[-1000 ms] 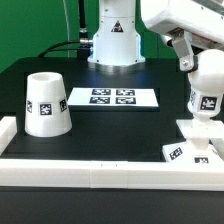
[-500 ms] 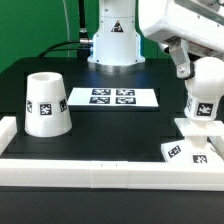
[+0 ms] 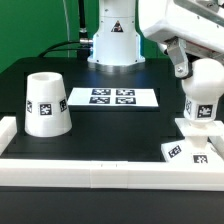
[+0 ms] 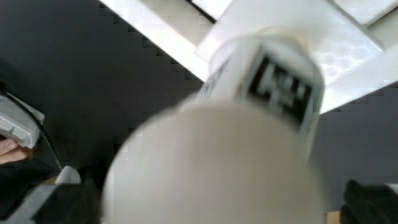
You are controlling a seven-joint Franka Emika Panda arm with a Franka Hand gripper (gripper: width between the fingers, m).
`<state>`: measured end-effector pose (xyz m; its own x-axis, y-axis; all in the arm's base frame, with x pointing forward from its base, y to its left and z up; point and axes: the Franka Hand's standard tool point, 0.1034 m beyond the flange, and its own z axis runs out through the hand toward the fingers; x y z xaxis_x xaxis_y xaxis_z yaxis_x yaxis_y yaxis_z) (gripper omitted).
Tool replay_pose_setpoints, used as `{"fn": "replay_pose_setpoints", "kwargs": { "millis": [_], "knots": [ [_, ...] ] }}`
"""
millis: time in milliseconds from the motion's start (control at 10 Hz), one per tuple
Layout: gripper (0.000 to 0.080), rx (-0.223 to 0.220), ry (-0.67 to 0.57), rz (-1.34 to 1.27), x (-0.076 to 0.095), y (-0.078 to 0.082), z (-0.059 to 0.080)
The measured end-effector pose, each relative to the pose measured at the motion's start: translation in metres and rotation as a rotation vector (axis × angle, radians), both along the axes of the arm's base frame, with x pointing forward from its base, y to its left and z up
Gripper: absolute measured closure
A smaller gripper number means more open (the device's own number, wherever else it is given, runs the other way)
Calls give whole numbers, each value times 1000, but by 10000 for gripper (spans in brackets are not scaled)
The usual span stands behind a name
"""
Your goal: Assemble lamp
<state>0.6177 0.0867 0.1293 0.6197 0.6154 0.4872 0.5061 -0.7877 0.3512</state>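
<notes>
The white round-headed bulb stands upright on the flat square base at the exterior view's right. My gripper comes down over the bulb's head and is shut on it. In the wrist view the bulb fills the picture between my dark fingers, blurred, with its tag facing the camera, and the base lies beyond it. The tapered cup-like shade stands upright, open end up, at the exterior view's left, far from my gripper.
The marker board lies flat at the table's middle, in front of the arm's base. A long white rail block runs along the near edge, with a short end block at the exterior view's left.
My gripper and the bulb have shifted slightly toward the exterior view's left over the base, and the bulb's tag is still visible in the exterior view. The shade has not moved.
</notes>
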Motion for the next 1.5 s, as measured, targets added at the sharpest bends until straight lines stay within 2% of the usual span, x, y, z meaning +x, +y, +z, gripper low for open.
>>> {"fn": "replay_pose_setpoints", "kwargs": {
  "millis": [300, 700, 1000, 1100, 1200, 1300, 1400, 1500],
  "knots": [
    [101, -1, 2, 11, -7, 2, 10],
    [101, 5, 30, -3, -11, 0, 38],
    [101, -2, 56, -1, -13, 2, 33],
    [101, -10, 100, -12, -18, -1, 22],
    [101, -35, 211, -26, -22, 2, 16],
    [101, -50, 264, -38, -18, 0, 20],
    [101, -61, 358, -82, -24, -3, 17],
    [101, -82, 446, -112, -26, -6, 19]
  ]
}}
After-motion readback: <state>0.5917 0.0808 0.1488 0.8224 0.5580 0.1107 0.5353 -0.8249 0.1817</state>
